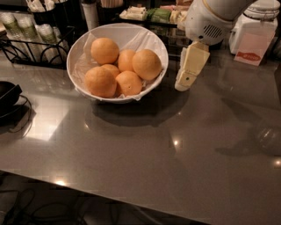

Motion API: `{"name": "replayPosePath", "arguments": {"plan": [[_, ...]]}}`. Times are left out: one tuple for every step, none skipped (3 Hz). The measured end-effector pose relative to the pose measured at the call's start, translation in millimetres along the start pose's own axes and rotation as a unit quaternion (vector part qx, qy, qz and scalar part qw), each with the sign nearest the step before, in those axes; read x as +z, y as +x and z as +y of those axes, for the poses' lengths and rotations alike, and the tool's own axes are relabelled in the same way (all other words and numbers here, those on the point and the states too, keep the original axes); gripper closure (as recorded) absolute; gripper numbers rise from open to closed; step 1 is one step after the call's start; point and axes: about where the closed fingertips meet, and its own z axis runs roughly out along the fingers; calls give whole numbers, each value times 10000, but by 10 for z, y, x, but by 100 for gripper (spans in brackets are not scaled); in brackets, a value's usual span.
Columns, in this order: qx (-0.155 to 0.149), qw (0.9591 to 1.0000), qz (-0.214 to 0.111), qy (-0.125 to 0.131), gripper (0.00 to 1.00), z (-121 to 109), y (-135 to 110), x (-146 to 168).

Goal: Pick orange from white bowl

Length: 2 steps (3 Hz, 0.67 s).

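Observation:
The white bowl (83, 46), lined with crinkled white paper, stands on the grey counter at upper left of centre. It holds several pale-orange oranges. The larger ones are at the right (147, 64), the front left (100, 81) and the back left (104, 50). Two smaller ones sit in the middle (128, 82). My gripper (184, 81), cream-coloured, hangs from the white arm (206, 22) just right of the bowl's right rim. It is above the counter and touches no orange.
A black wire rack with cups (26, 30) stands behind the bowl at the left. A black object (6, 94) lies at the left edge. Trays of packets (153, 13) and a white container with a red label (252, 39) stand at the back. The counter's front edge (131, 200) runs along the bottom.

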Motion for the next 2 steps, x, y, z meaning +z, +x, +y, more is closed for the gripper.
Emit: {"name": "replayPosePath", "arguments": {"plan": [[2,10000,-1,1,0,-1,0,1],[287,9993,-215,141,0,-94,-48,147]]}}
